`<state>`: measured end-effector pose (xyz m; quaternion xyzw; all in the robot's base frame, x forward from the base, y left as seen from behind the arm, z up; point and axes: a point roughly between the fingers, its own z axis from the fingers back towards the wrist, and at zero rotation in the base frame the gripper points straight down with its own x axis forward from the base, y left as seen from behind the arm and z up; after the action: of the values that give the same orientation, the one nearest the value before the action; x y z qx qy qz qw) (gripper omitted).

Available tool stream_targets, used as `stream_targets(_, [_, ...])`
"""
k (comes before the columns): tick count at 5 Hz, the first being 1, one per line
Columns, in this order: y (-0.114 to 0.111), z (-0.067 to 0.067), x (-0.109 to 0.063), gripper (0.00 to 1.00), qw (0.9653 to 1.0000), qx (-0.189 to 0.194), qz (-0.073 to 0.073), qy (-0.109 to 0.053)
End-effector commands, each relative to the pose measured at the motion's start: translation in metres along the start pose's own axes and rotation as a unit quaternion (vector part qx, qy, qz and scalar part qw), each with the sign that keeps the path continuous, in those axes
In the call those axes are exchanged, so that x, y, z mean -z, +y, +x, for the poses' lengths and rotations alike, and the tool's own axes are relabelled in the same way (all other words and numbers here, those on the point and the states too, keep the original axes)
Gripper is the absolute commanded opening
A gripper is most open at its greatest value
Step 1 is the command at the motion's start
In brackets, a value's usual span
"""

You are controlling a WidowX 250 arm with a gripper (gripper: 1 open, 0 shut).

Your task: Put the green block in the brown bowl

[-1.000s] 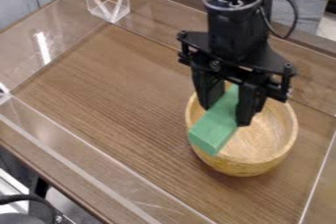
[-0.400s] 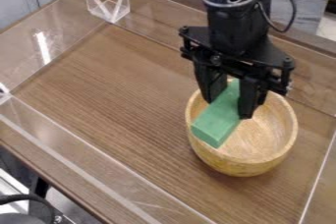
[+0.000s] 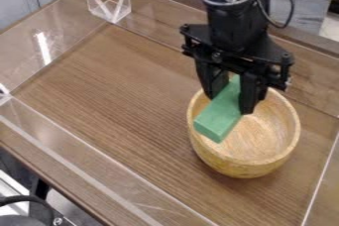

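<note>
My black gripper (image 3: 233,93) hangs over the brown bowl (image 3: 247,157), a round tan wooden bowl at the right of the table. Its fingers are shut on the upper end of the green block (image 3: 220,114). The block tilts down to the left, its lower end above the bowl's left rim without touching the bowl's floor. The block's upper end is hidden between the fingers.
The wooden table top (image 3: 106,81) is ringed by low clear plastic walls (image 3: 54,136). A clear plastic bracket (image 3: 106,2) stands at the back left. The table's right edge runs just to the right of the bowl.
The gripper with the green block has risen slightly and shifted a little up and left. The bowl has stayed in place.
</note>
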<state>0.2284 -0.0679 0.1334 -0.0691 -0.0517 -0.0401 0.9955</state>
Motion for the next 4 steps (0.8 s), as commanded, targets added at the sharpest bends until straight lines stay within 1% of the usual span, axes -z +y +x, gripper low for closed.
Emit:
stream_targets(1, [0.002,0.011,-0.007,0.00,0.9997,0.000,-0.003,-0.026])
stream_targets(4, [0.010,0.021,0.001,0.00,0.9992,0.002,-0.005,-0.039])
